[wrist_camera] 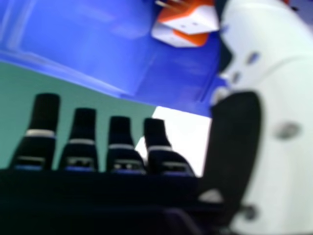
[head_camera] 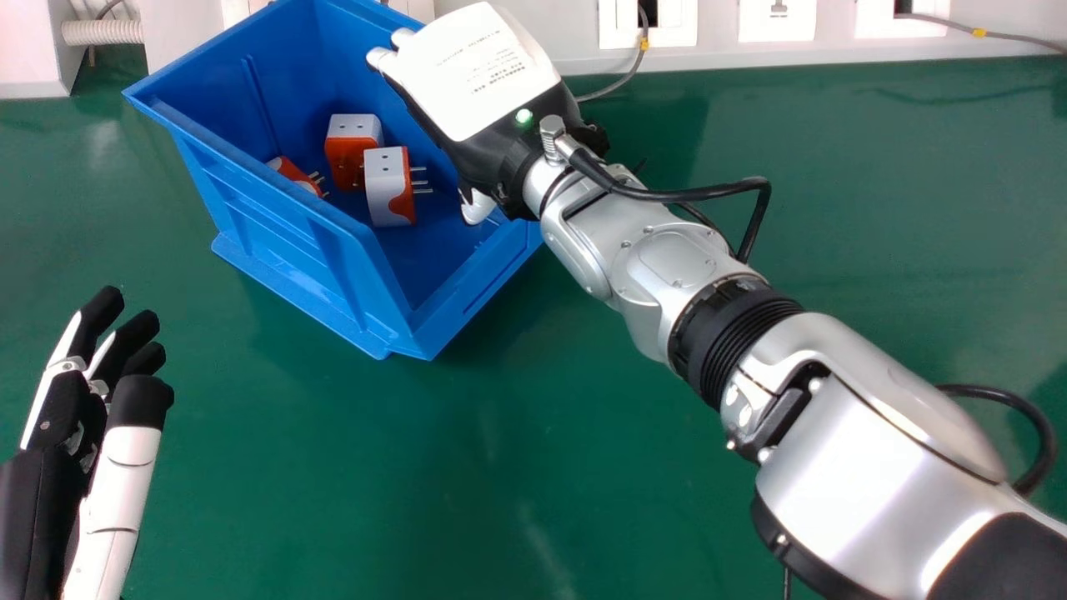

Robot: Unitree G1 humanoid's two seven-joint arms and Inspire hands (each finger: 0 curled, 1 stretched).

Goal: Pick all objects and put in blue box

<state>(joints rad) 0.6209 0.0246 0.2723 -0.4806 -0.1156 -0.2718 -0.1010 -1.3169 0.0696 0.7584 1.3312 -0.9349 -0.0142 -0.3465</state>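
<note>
Three plug adapters [head_camera: 386,193] are lying inside the blue box [head_camera: 275,242]. Right robot hand [head_camera: 475,75] is hovering above, wide and empty. Placing apparently finishing; next move: lifting clear.

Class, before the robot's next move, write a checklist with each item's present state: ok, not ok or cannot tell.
1. Blue box resting on the green table: ok.
2. Three orange-and-white plugs inside the box: ok.
3. Right hand open, holding nothing: ok.
4. Right hand away from above the box: not ok, it's over it.
5. Left hand away from the box: ok.
6. Nothing hidden beneath the right arm: cannot tell.
</note>
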